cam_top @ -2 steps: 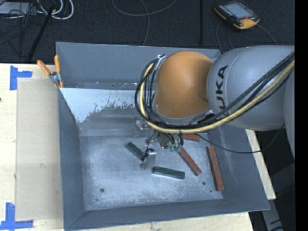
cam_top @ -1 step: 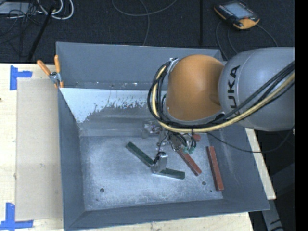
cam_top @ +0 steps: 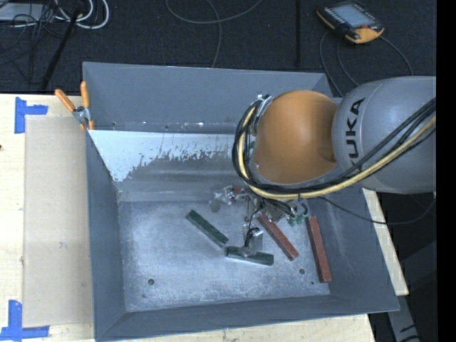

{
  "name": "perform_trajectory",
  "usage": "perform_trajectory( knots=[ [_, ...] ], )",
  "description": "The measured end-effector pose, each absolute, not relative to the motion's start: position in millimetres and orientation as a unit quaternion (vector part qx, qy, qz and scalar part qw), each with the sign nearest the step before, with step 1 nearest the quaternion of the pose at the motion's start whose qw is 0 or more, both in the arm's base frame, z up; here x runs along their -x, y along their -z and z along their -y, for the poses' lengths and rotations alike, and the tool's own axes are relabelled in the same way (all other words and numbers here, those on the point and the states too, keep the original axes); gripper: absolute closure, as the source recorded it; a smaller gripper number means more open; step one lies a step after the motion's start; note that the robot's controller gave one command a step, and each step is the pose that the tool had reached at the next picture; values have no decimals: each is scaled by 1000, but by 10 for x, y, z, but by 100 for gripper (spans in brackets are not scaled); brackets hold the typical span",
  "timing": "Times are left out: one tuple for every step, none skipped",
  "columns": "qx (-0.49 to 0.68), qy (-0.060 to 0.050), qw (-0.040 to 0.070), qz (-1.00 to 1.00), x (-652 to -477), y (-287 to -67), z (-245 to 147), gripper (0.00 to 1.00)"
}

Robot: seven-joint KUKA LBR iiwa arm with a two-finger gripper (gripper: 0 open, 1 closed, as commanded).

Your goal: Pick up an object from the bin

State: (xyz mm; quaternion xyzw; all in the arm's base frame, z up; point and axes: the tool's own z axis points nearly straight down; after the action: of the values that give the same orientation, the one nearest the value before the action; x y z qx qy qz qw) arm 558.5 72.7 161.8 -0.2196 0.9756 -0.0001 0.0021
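Lying beneath the arm: green bars, red-brown bars.

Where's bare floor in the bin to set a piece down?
Bare: the floor left of the green stick, and the front strip below the green bar. Crowded: right of centre, under the gripper, with inner red stick and outer red stick.

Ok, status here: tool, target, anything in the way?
Tool low in bin, down over a dark green bar. Red-brown bar close alongside. Second green bar almost touches the first, end to end.
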Motion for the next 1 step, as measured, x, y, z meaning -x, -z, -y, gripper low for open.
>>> perform_trajectory(
  knots=[
    [170, 1, 1, -985, -5474, -1184, -763, 0]
  ],
)
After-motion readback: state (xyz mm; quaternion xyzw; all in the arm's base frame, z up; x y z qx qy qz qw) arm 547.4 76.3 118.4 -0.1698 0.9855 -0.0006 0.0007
